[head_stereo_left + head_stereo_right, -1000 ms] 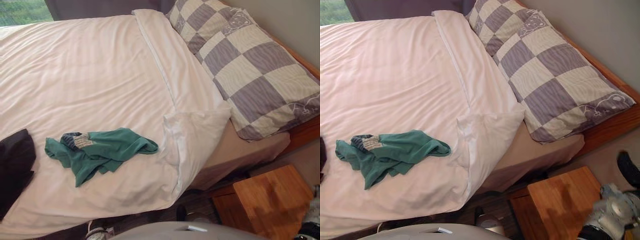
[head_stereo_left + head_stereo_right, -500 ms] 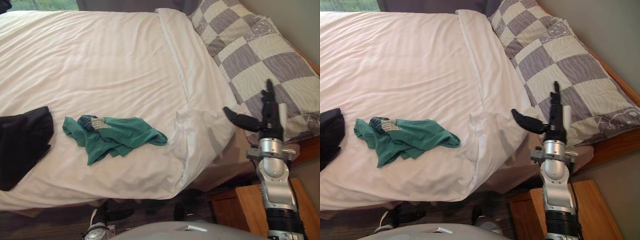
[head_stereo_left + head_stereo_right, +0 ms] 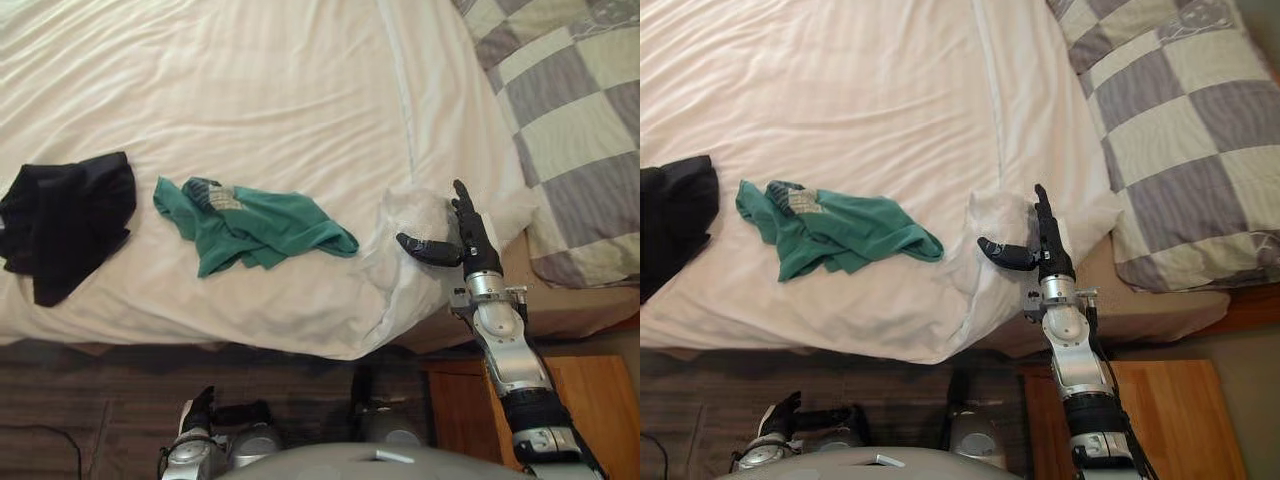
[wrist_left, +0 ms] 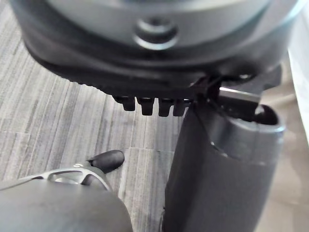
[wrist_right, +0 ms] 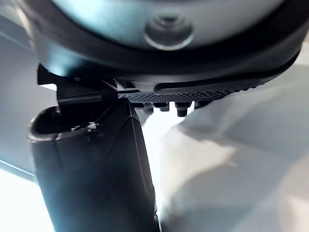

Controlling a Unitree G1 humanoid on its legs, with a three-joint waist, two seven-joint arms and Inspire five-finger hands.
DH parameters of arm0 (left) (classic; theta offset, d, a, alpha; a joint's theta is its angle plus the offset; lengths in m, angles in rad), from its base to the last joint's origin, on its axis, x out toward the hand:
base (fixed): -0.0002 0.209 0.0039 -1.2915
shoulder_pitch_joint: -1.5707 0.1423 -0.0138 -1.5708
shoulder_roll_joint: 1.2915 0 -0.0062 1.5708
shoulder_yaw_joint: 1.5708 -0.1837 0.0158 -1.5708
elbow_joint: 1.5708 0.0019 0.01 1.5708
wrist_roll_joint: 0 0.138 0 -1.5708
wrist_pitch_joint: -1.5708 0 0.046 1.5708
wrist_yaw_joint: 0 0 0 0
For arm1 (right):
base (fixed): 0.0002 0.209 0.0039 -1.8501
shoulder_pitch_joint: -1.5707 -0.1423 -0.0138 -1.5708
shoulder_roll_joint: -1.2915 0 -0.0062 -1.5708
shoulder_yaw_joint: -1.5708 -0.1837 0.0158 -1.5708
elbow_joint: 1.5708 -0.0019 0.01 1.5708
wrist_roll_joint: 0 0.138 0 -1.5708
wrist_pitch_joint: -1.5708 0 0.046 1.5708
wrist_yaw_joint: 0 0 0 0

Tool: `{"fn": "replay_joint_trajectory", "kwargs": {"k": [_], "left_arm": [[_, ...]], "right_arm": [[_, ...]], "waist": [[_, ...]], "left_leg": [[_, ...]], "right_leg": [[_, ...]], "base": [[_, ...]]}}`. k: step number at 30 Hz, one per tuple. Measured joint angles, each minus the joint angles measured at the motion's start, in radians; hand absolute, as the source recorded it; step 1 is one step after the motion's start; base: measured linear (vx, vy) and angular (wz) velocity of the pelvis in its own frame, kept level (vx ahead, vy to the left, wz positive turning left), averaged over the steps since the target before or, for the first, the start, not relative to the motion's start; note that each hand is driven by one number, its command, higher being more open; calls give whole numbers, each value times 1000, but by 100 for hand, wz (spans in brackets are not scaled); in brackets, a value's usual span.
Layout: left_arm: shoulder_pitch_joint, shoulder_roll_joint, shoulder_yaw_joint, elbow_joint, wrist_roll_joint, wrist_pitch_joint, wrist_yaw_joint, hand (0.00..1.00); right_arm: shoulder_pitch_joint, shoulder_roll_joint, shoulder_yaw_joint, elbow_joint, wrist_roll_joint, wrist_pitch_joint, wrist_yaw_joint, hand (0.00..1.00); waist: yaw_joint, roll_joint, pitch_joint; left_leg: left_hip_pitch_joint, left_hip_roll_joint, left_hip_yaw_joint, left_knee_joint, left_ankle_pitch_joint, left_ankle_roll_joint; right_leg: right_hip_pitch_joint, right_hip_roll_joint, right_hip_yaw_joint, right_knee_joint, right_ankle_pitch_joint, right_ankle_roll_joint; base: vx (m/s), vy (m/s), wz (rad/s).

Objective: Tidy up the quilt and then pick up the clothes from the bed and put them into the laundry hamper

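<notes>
In the left eye view, the white quilt (image 3: 250, 90) covered the bed, its near right corner (image 3: 412, 212) turned back and bunched. The right hand (image 3: 468, 240) was at that corner, fingers straight and thumb spread to the left, grasping nothing. A green garment (image 3: 255, 228) lay crumpled on the quilt left of the hand. A black garment (image 3: 65, 215) lay farther left, apart from it. A checked pillow (image 3: 570, 120) lay at the far right, and a wooden nightstand (image 3: 590, 400) stood near right.

The right eye view showed the same layout. Whether the fingertips touched the corner could not be told.

In the left wrist view, the left hand (image 4: 222, 174) hung over a grey plank floor (image 4: 48, 111), fingers relaxed and holding nothing.

In the right wrist view, the right hand was released, with white quilt just beyond it.
</notes>
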Motion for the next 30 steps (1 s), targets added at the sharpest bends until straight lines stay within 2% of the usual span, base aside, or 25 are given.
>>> {"fn": "replay_joint_trajectory", "kwargs": {"k": [1,9,14,18,25,26,30], "left_arm": [[-2,2,-8,0,0,0,1,100],[-13,24,-38,0,0,-17,0,100],[-37,19,-39,-1,-1,-18,0,100],[-52,9,-37,-5,-2,-19,0,100],[-58,-11,-17,-2,-2,-15,1,100],[-59,-14,-16,-2,-2,-15,0,100],[-58,-29,-14,0,-9,-9,-2,100]], "right_arm": [[-7,0,0,12,1,1,-1,0],[-45,-3,0,53,19,1,6,0],[-49,-6,-7,54,19,1,6,0],[34,6,-74,19,20,1,8,0],[191,110,-251,-3,93,-14,6,0],[206,131,-284,0,104,-21,5,100],[208,164,-361,47,163,-34,6,100]], "waist": [[1,1,13],[0,-16,27],[-1,-15,28],[0,-14,28],[-10,-15,21],[-10,-17,19],[-25,-20,9]], "left_leg": [[-5,-4,-2,-2,3,4],[-30,-24,-11,-1,7,12],[-30,-28,-12,-1,7,14],[-20,-26,-13,3,2,19],[9,-16,23,39,-36,17],[17,-13,35,40,-40,15],[30,-5,62,53,-52,10]], "right_leg": [[-6,-3,0,0,4,1],[-25,-22,1,-3,16,11],[-22,-24,2,-17,26,11],[-7,-24,1,-18,26,11],[16,-22,38,-18,25,12],[16,-18,49,-18,24,13],[23,-14,65,-19,23,15]], "base": [[-57,-15,5],[-21,1,2],[0,0,0],[0,0,0],[-5,-7,-16],[-7,-16,-21],[-6,-23,-14]]}}
